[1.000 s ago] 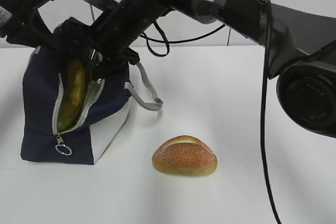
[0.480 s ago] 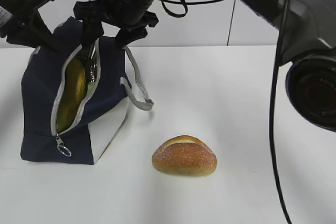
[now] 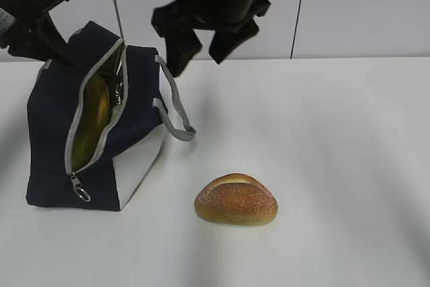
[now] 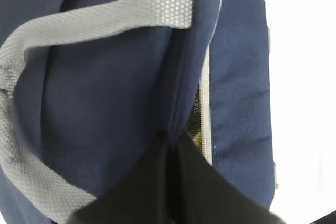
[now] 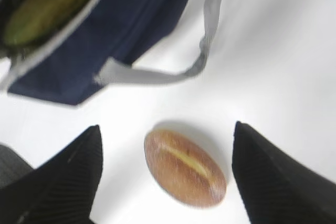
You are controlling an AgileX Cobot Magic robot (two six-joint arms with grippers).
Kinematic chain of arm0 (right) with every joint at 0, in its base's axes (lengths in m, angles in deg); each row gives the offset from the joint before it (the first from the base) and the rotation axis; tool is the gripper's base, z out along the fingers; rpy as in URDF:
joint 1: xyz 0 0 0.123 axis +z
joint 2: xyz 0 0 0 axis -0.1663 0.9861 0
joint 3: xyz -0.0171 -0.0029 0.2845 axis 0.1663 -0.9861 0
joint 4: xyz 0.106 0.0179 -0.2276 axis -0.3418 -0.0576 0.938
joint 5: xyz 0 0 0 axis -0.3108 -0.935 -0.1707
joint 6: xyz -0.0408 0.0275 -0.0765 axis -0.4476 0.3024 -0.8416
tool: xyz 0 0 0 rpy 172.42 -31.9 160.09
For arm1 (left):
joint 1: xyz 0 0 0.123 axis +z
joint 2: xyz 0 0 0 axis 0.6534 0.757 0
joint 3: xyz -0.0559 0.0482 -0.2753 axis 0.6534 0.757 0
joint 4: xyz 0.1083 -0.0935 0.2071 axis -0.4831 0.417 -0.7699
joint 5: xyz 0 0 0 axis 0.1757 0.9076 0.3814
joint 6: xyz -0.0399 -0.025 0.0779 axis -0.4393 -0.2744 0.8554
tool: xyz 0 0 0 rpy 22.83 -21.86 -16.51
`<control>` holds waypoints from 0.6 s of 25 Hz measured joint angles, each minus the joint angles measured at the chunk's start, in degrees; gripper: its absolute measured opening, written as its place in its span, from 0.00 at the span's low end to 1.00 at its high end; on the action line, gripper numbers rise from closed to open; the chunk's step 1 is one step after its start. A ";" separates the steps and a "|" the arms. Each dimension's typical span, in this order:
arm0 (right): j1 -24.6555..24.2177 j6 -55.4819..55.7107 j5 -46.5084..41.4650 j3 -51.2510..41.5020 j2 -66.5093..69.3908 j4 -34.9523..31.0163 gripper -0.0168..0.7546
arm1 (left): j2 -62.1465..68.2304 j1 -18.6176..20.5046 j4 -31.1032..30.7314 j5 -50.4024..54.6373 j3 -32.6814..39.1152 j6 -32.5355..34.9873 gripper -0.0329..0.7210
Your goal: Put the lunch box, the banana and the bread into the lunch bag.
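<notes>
Lifted clear of the lunch bag [image 3: 94,132] since a second ago, right gripper [image 3: 200,42] now hanging in the air above the table [image 3: 336,166], off the bag's upper right corner, jaws spread wide and holding nothing. Nearest the camera, on the bare white table: the bread [image 3: 236,199], an oval golden roll with a pale slash on top, lying alone, well apart from the bag; seen from the right wrist between the two dark fingertips [image 5: 58,182], directly below. Farther back and left: the lunch bag, upright, navy with a white lower panel, zipper open along its front edge, ring pull [image 3: 82,193] hanging low, grey strap handle [image 3: 176,115] drooping off the right side. Inside the opening: the banana [image 3: 91,129], standing on end against the zipper edge. Behind it, a sliver of something pale, too hidden to name. At the bag's far top left: left gripper [image 3: 30,21], pressed together on the bag's fabric edge, holding it up.
</notes>
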 joint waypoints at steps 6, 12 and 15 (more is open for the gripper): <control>0.00 -6.71 6.21 -24.93 -16.26 -0.68 0.75 | 0.00 0.00 0.00 0.00 0.00 0.00 0.04; 0.00 -13.42 15.35 -41.00 -24.34 -2.77 0.75 | 0.00 0.00 0.00 0.00 0.00 0.11 0.04; 0.00 -15.35 17.56 -44.34 -24.32 -3.29 0.75 | 0.00 0.00 0.00 0.00 0.00 0.22 0.04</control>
